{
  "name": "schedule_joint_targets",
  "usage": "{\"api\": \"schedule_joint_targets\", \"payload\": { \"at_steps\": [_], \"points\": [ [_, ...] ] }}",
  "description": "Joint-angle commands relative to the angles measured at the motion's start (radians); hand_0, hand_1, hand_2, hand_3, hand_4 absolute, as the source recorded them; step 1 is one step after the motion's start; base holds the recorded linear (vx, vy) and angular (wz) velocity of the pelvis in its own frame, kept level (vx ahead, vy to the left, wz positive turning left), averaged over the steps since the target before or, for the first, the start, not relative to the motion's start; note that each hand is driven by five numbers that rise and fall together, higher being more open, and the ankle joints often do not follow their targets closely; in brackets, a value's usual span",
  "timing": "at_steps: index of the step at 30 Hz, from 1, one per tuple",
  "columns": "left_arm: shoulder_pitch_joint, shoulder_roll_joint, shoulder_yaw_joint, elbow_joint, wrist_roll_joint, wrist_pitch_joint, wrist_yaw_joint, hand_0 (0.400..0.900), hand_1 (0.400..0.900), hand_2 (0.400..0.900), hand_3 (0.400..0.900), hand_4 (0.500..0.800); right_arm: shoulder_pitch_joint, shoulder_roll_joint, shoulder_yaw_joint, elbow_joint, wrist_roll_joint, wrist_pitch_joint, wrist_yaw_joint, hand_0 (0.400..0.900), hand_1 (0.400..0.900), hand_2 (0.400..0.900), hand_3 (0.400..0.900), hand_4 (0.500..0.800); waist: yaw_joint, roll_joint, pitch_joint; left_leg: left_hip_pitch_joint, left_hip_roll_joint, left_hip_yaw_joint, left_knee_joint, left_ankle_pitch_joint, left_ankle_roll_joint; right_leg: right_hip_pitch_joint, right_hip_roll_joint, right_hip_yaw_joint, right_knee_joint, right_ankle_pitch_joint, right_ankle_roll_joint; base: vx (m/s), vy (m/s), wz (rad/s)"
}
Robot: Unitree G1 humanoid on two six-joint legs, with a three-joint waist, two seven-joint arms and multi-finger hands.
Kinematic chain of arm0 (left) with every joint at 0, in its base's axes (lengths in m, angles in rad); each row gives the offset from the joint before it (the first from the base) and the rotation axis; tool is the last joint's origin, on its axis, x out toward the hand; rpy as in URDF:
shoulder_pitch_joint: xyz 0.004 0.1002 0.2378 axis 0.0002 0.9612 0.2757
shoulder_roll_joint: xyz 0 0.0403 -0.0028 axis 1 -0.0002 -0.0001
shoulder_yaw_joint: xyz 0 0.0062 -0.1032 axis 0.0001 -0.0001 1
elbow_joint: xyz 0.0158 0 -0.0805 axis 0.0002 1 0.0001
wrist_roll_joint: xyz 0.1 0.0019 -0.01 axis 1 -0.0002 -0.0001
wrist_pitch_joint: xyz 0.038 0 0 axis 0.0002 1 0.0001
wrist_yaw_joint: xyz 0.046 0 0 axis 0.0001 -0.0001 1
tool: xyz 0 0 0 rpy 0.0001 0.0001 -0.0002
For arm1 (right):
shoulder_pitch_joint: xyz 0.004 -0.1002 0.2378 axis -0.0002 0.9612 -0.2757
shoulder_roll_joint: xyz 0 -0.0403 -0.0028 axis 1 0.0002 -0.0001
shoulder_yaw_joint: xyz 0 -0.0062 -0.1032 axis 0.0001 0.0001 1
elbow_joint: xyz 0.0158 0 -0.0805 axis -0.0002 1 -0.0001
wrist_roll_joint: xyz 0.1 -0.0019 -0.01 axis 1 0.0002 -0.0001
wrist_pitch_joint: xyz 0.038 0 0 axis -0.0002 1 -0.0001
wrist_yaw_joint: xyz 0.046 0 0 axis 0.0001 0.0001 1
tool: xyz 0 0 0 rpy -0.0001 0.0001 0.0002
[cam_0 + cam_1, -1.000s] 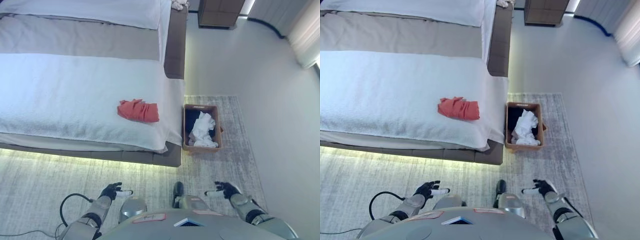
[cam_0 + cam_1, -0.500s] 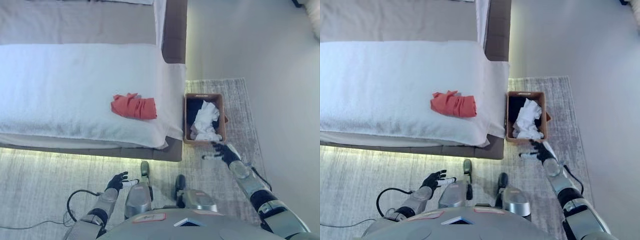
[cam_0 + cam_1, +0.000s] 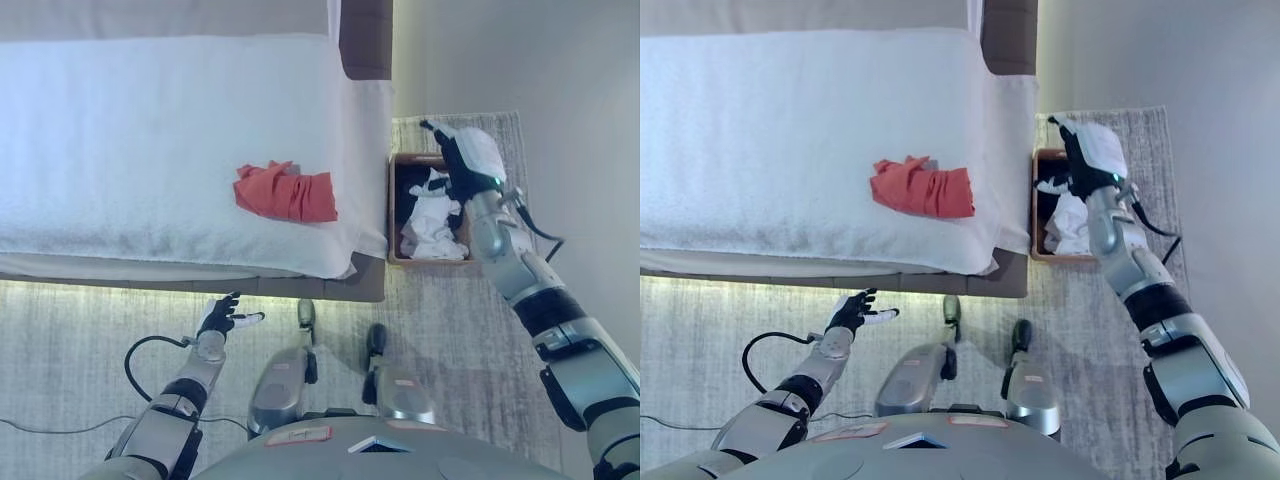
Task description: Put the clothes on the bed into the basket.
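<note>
A crumpled red garment lies on the white bed cover near the bed's right edge. A brown basket stands on the rug beside the bed, holding white clothes over something dark. My right hand is raised over the basket's far end, fingers straight and open, holding nothing. My left hand hangs low in front of the bed's base, open and empty. The red garment also shows in the right eye view.
The bed's brown frame runs along its right side, with a lit strip under the base. A grey rug covers the floor around the basket. A pale bare floor lies to the right.
My right arm has swung up from beside my body to above the basket. My left hand sank slightly. The camera has moved closer to the bed, shifting the whole scene.
</note>
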Motion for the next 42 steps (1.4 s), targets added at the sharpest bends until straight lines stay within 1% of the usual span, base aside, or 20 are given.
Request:
{"api": "schedule_joint_targets", "payload": {
  "at_steps": [1, 3, 9, 14, 19, 22, 24, 26, 30, 31, 32, 33, 34, 35, 36, 37, 38, 39, 40, 42],
  "points": [
    [-0.068, 0.040, -0.015, 0.066, -0.021, 0.006, 0.043, 0.900, 0.900, 0.900, 0.900, 0.800, -0.182, -0.025, 0.029, -0.080, -0.001, -0.029, -0.065, 0.900, 0.900, 0.900, 0.900, 0.800, 0.028, -0.061, 0.059, -0.109, 0.018, -0.078, 0.110, -0.085, -0.041, -0.036, -0.061, 0.012, 0.049, -0.004, 0.037, -0.07, -0.040, 0.04],
    [-0.070, 0.043, -0.007, 0.072, -0.034, 0.010, 0.055, 0.900, 0.900, 0.900, 0.900, 0.800, -0.243, -0.013, 0.060, -0.067, 0.015, -0.031, -0.068, 0.900, 0.900, 0.900, 0.900, 0.800, 0.038, -0.078, 0.076, -0.148, 0.019, -0.091, 0.144, -0.092, -0.041, -0.061, -0.052, 0.011, 0.044, 0.010, 0.032, -0.04, -0.033, 0.00],
    [-0.075, 0.048, -0.017, 0.079, -0.063, 0.008, 0.073, 0.900, 0.900, 0.900, 0.900, 0.800, -0.376, 0.024, 0.158, 0.027, 0.042, -0.036, -0.059, 0.900, 0.900, 0.900, 0.900, 0.800, 0.064, -0.126, 0.123, -0.228, 0.033, -0.130, 0.208, -0.109, -0.047, -0.101, -0.024, 0.006, 0.034, 0.025, 0.026, -0.03, -0.030, 0.05],
    [-0.086, 0.064, -0.030, 0.067, -0.086, 0.007, 0.090, 0.900, 0.900, 0.900, 0.900, 0.800, -0.435, 0.071, 0.204, 0.105, 0.085, -0.035, -0.050, 0.900, 0.900, 0.900, 0.900, 0.800, 0.083, -0.160, 0.164, -0.272, 0.039, -0.162, 0.223, -0.109, -0.052, -0.123, -0.004, -0.010, 0.026, 0.031, 0.022, -0.03, -0.027, 0.14],
    [-0.104, 0.073, -0.035, 0.080, -0.113, 0.008, 0.103, 0.900, 0.900, 0.900, 0.900, 0.800, -0.475, 0.156, 0.234, 0.208, 0.129, -0.024, -0.043, 0.900, 0.900, 0.900, 0.900, 0.800, 0.101, -0.183, 0.200, -0.299, 0.037, -0.187, 0.218, -0.097, -0.057, -0.139, 0.008, -0.028, 0.022, 0.035, 0.021, -0.02, -0.013, 0.20],
    [-0.109, 0.090, -0.041, 0.084, -0.118, 0.011, 0.103, 0.900, 0.900, 0.900, 0.900, 0.800, -0.519, 0.216, 0.275, 0.298, 0.155, -0.009, -0.006, 0.900, 0.900, 0.900, 0.900, 0.800, 0.118, -0.200, 0.217, -0.309, 0.037, -0.200, 0.220, -0.096, -0.058, -0.143, 0.017, -0.036, 0.021, 0.036, 0.020, 0.00, -0.024, 0.16],
    [-0.117, 0.101, -0.040, 0.100, -0.133, 0.016, 0.094, 0.900, 0.900, 0.900, 0.900, 0.800, -0.556, 0.259, 0.302, 0.371, 0.176, 0.003, 0.025, 0.900, 0.900, 0.900, 0.900, 0.800, 0.127, -0.211, 0.228, -0.317, 0.035, -0.210, 0.219, -0.093, -0.059, -0.145, 0.020, -0.042, 0.020, 0.035, 0.019, 0.00, -0.016, 0.16],
    [-0.126, 0.108, -0.042, 0.114, -0.149, 0.016, 0.086, 0.900, 0.900, 0.900, 0.900, 0.800, -0.586, 0.299, 0.304, 0.438, 0.211, 0.009, 0.035, 0.900, 0.900, 0.900, 0.900, 0.800, 0.130, -0.217, 0.235, -0.322, 0.032, -0.216, 0.214, -0.088, -0.060, -0.148, 0.022, -0.048, 0.020, 0.036, 0.018, 0.00, 0.002, 0.15],
    [-0.143, 0.119, -0.064, 0.116, -0.162, 0.019, 0.079, 0.900, 0.900, 0.900, 0.900, 0.800, -0.644, 0.371, 0.311, 0.589, 0.262, 0.022, 0.056, 0.900, 0.900, 0.900, 0.900, 0.800, 0.146, -0.226, 0.246, -0.327, 0.027, -0.231, 0.197, -0.076, -0.061, -0.154, 0.025, -0.058, 0.020, 0.037, 0.020, 0.01, 0.006, 0.11],
    [-0.143, 0.119, -0.064, 0.116, -0.162, 0.019, 0.079, 0.900, 0.900, 0.900, 0.900, 0.800, -0.644, 0.371, 0.311, 0.589, 0.262, 0.022, 0.056, 0.900, 0.900, 0.900, 0.900, 0.800, 0.146, -0.226, 0.246, -0.327, 0.027, -0.232, 0.197, -0.076, -0.061, -0.154, 0.025, -0.058, 0.020, 0.037, 0.020, 0.01, -0.009, 0.12],
    [-0.154, 0.120, -0.071, 0.118, -0.164, 0.020, 0.077, 0.900, 0.900, 0.900, 0.900, 0.800, -0.658, 0.387, 0.320, 0.630, 0.266, 0.029, 0.067, 0.900, 0.900, 0.900, 0.900, 0.800, 0.149, -0.228, 0.248, -0.328, 0.025, -0.236, 0.192, -0.073, -0.061, -0.155, 0.026, -0.062, 0.019, 0.038, 0.020, 0.00, -0.006, 0.18],
    [-0.174, 0.125, -0.092, 0.119, -0.164, 0.024, 0.071, 0.900, 0.900, 0.900, 0.900, 0.800, -0.682, 0.410, 0.330, 0.720, 0.285, 0.041, 0.092, 0.900, 0.900, 0.900, 0.900, 0.800, 0.158, -0.226, 0.252, -0.331, 0.021, -0.242, 0.184, -0.067, -0.061, -0.158, 0.026, -0.066, 0.017, 0.040, 0.020, 0.06, -0.041, 0.19],
    [-0.183, 0.129, -0.104, 0.122, -0.161, 0.027, 0.068, 0.900, 0.900, 0.900, 0.900, 0.800, -0.695, 0.425, 0.346, 0.769, 0.278, 0.056, 0.120, 0.900, 0.900, 0.900, 0.900, 0.800, 0.169, -0.225, 0.255, -0.316, 0.026, -0.244, 0.178, -0.087, -0.066, -0.145, 0.032, -0.062, 0.011, 0.030, 0.022, 0.06, -0.046, 0.21],
    [-0.193, 0.132, -0.119, 0.126, -0.157, 0.028, 0.066, 0.900, 0.900, 0.900, 0.900, 0.800, -0.720, 0.450, 0.354, 0.796, 0.275, 0.067, 0.136, 0.900, 0.900, 0.900, 0.900, 0.800, 0.174, -0.224, 0.257, -0.315, 0.023, -0.248, 0.174, -0.085, -0.067, -0.144, 0.033, -0.064, 0.010, 0.030, 0.022, 0.07, -0.039, 0.12],
    [-0.200, 0.133, -0.125, 0.126, -0.159, 0.030, 0.064, 0.900, 0.900, 0.900, 0.900, 0.800, -0.738, 0.460, 0.337, 0.820, 0.296, 0.071, 0.123, 0.900, 0.900, 0.900, 0.900, 0.800, 0.178, -0.222, 0.258, -0.315, 0.021, -0.250, 0.171, -0.083, -0.066, -0.144, 0.033, -0.065, 0.010, 0.031, 0.022, -0.04, 0.038, 0.16],
    [-0.208, 0.129, -0.127, 0.124, -0.162, 0.032, 0.064, 0.900, 0.900, 0.900, 0.900, 0.800, -0.741, 0.455, 0.318, 0.829, 0.307, 0.069, 0.109, 0.900, 0.900, 0.900, 0.900, 0.800, 0.176, -0.221, 0.259, -0.330, 0.013, -0.252, 0.168, -0.058, -0.060, -0.158, 0.026, -0.072, 0.013, 0.042, 0.022, 0.00, 0.025, 0.05],
    [-0.208, 0.127, -0.131, 0.126, -0.162, 0.035, 0.066, 0.900, 0.900, 0.900, 0.900, 0.800, -0.737, 0.459, 0.326, 0.837, 0.298, 0.069, 0.110, 0.400, 0.400, 0.400, 0.400, 0.500, 0.180, -0.221, 0.262, -0.313, 0.019, -0.252, 0.162, -0.077, -0.065, -0.145, 0.033, -0.068, 0.009, 0.034, 0.025, 0.00, 0.023, 0.03],
    [-0.212, 0.126, -0.134, 0.129, -0.163, 0.035, 0.068, 0.900, 0.900, 0.900, 0.900, 0.800, -0.737, 0.469, 0.322, 0.834, 0.310, 0.069, 0.104, 0.400, 0.400, 0.400, 0.400, 0.500, 0.180, -0.221, 0.263, -0.311, 0.018, -0.253, 0.160, -0.076, -0.065, -0.146, 0.032, -0.067, 0.009, 0.034, 0.025, 0.00, 0.014, 0.04],
    [-0.218, 0.128, -0.133, 0.129, -0.168, 0.036, 0.072, 0.900, 0.900, 0.900, 0.900, 0.800, -0.740, 0.472, 0.312, 0.831, 0.323, 0.067, 0.096, 0.400, 0.400, 0.400, 0.400, 0.500, 0.176, -0.221, 0.262, -0.325, 0.010, -0.256, 0.157, -0.053, -0.059, -0.158, 0.027, -0.073, 0.012, 0.042, 0.024, -0.05, 0.045, 0.09],
    [-0.213, 0.129, -0.131, 0.128, -0.169, 0.036, 0.075, 0.900, 0.900, 0.900, 0.900, 0.800, -0.737, 0.472, 0.313, 0.831, 0.319, 0.066, 0.092, 0.400, 0.400, 0.400, 0.400, 0.500, 0.176, -0.223, 0.263, -0.322, 0.007, -0.256, 0.154, -0.052, -0.057, -0.157, 0.028, -0.074, 0.014, 0.040, 0.024, -0.02, 0.023, 0.06]
  ]
}}
